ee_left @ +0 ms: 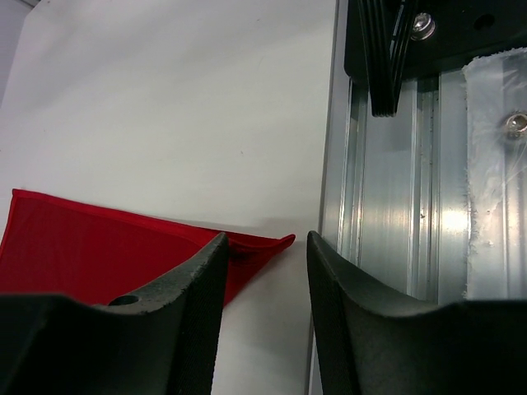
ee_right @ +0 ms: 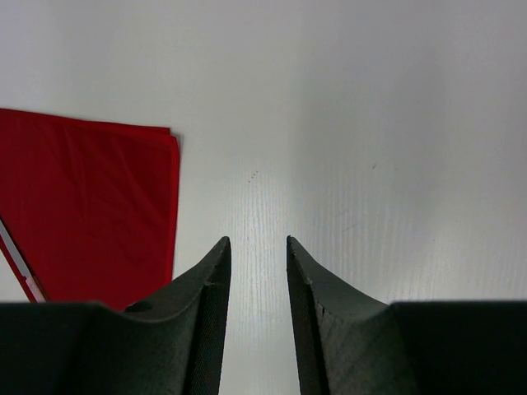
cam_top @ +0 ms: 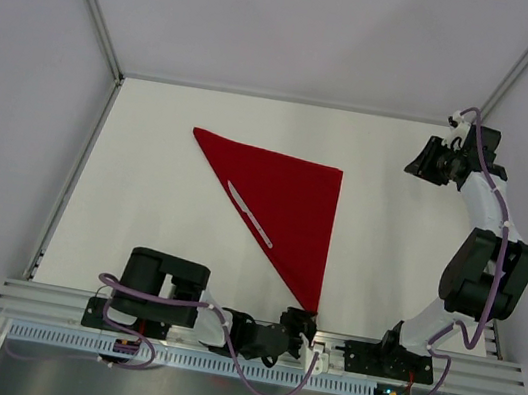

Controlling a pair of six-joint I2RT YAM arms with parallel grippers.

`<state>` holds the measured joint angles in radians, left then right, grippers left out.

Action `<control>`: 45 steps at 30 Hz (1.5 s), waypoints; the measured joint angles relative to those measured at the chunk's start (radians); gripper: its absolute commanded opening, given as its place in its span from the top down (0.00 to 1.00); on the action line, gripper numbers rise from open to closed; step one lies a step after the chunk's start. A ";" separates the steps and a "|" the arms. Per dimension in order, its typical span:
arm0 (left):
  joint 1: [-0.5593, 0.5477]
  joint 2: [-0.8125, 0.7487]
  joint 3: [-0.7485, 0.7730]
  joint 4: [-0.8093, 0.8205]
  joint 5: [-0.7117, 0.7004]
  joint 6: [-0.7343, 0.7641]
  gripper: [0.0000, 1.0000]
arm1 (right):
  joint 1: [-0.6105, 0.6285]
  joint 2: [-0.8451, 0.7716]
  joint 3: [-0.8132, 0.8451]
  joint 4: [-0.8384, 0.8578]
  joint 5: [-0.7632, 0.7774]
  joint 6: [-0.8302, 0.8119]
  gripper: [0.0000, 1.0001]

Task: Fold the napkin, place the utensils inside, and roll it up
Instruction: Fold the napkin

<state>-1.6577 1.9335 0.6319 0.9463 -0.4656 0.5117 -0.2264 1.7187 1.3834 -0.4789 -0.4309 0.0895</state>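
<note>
**Status.** The deep-red, thin fabric napkin (cam_top: 289, 202) lies flat on the white table (cam_top: 144, 188), folded into a triangle. Its long edge runs from the far-left corner to a near tip just beside the aluminium base rail (cam_top: 251, 332). One slim white utensil (cam_top: 249, 213), apparently a knife, rests on the cloth along that long edge. No other utensil is visible.

**Tools.** The left gripper (cam_top: 302, 321) is low at the near tip. In the left wrist view its fingers stand apart, with the red corner reaching into the gap beside one finger (ee_left: 198, 280). Nothing is clamped. The right gripper (cam_top: 420, 161) hangs at the far right, well apart from the cloth. Its fingers are also parted, with only bare table between them.

**Step in hand.** The fold appears complete and the utensil is placed. The work now seems to be taking hold of the near tip to begin the roll.

**Next move.** The left fingers need to close on the tip, catching both layers. The corner then has to be carried over the utensil without shifting it. The right gripper would likely need to come in to steady the cloth.
</note>
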 measured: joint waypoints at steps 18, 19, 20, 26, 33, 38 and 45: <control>0.000 0.011 0.023 -0.032 -0.007 -0.028 0.79 | 0.000 0.000 -0.002 0.000 -0.002 0.000 0.63; 0.000 0.013 0.025 -0.033 -0.006 -0.029 0.81 | 0.000 0.001 -0.002 0.001 -0.002 0.000 0.63; 0.000 0.014 0.027 -0.033 -0.006 -0.029 0.88 | 0.000 0.001 -0.002 0.001 -0.002 0.000 0.63; 0.007 0.017 0.035 -0.040 -0.005 -0.039 0.98 | 0.000 0.012 -0.002 0.001 -0.002 0.000 0.63; 0.023 0.016 0.040 -0.057 -0.003 -0.067 0.98 | 0.000 0.017 -0.002 0.000 -0.002 0.000 0.63; 0.066 -0.032 0.040 -0.109 0.016 -0.127 0.98 | 0.000 0.017 -0.002 0.000 -0.005 0.000 0.63; 0.185 -0.201 0.037 -0.155 0.108 -0.275 0.98 | 0.000 0.017 -0.002 -0.007 -0.009 0.000 0.63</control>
<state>-1.4723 1.7329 0.6689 0.7910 -0.3580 0.2363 -0.2264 1.7359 1.3815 -0.4858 -0.4397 0.0895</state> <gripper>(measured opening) 0.031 0.374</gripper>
